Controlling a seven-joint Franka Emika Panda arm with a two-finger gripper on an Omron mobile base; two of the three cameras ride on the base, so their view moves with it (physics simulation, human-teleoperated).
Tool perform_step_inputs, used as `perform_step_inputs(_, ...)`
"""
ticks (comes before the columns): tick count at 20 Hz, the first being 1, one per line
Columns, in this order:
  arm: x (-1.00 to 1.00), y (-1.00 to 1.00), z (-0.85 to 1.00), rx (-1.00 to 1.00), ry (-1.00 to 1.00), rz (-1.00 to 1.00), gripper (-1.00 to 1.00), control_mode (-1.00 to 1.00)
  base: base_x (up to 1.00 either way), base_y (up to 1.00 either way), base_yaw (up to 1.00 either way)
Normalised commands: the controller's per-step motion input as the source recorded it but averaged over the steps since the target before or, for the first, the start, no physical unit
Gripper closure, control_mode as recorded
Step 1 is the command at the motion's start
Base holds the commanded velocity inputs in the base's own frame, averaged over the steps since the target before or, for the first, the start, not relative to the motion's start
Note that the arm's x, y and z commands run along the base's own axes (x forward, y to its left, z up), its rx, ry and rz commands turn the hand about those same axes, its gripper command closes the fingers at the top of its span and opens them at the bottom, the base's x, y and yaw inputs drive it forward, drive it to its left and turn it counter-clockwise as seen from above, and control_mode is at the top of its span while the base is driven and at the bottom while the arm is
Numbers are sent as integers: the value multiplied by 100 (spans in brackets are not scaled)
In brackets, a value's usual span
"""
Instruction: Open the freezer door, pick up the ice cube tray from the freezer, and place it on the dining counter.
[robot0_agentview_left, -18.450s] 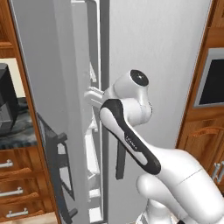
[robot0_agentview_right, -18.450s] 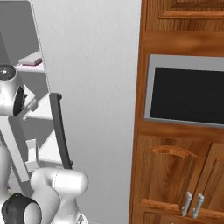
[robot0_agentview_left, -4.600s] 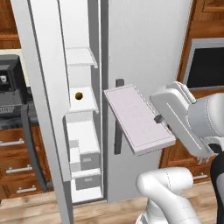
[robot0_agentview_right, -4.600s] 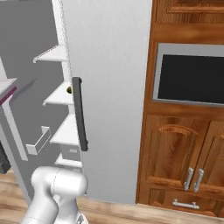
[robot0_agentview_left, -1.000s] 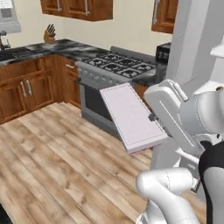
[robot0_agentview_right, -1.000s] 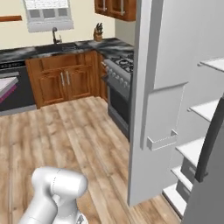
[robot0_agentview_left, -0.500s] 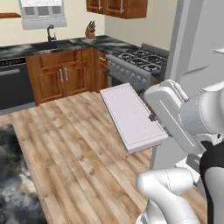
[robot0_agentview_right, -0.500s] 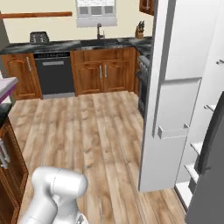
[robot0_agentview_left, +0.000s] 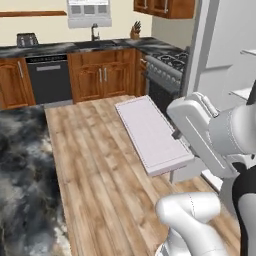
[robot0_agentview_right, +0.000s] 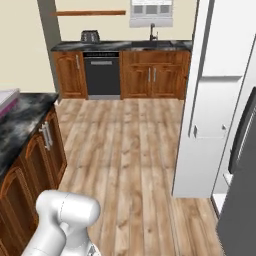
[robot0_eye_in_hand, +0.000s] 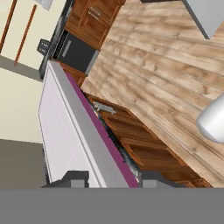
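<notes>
Two dark fingertips of the gripper sit on either side of the ice cube tray, clamping its near end. In the left base view the pale tray stretches from the white hand toward 11 o'clock, held in the air over the wooden floor. The black-and-grey marbled dining counter lies at 9 o'clock, well apart from the tray. In the right base view the freezer door stands open at 3 o'clock.

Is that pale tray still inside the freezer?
Out. The gripper holds the ice cube tray in the air above the wooden floor.
</notes>
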Motion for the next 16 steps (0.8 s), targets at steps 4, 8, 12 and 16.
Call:
perform_step_inputs(4, 0, 0, 0, 0, 0, 0, 100, 100, -90, -13, 23)
perform_step_inputs(8, 0, 0, 0, 0, 0, 0, 100, 100, -82, 0, 17)
perform_step_inputs(12, 0, 0, 0, 0, 0, 0, 100, 100, -98, -4, 18)
perform_step_inputs(16, 0, 0, 0, 0, 0, 0, 100, 100, -100, -9, 21)
